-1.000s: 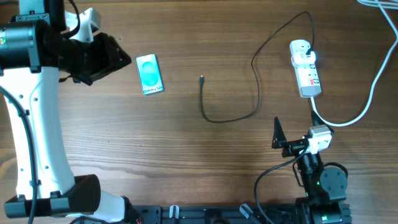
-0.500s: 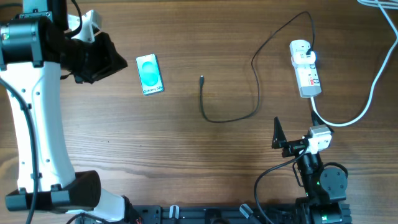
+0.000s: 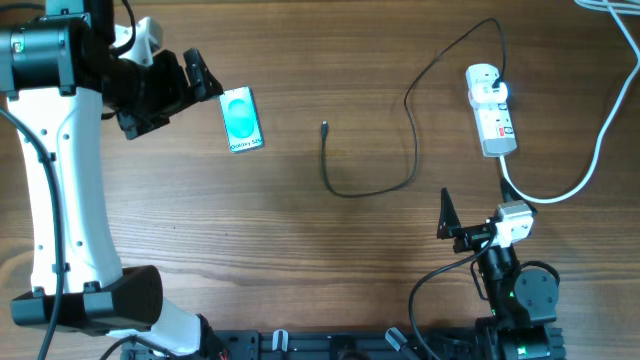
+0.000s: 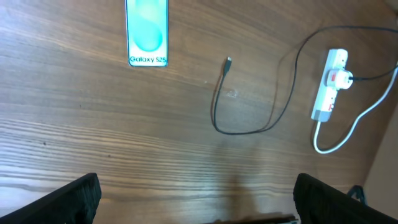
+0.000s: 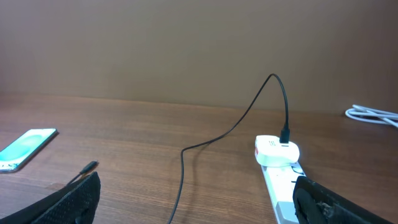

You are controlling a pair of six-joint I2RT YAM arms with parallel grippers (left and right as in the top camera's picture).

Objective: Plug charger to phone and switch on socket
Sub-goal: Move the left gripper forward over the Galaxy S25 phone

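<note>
The left pincer hangs spread wide and empty just left of the phone, which lies flat on the wood-grain worktop. Right of the phone, the charger ends in a loose plug tip. Farther right, the socket carries the adapter. The right pincer, also wide and empty, sits well apart from the phone. Only the right wrist view shows a plain brown wall; the left wrist view best lets "Galaxy S25" be read.

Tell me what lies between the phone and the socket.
Only the charger cable, looping across, its plug tip nearest the phone; the rest is bare table. The overhead view shows it best.
</note>
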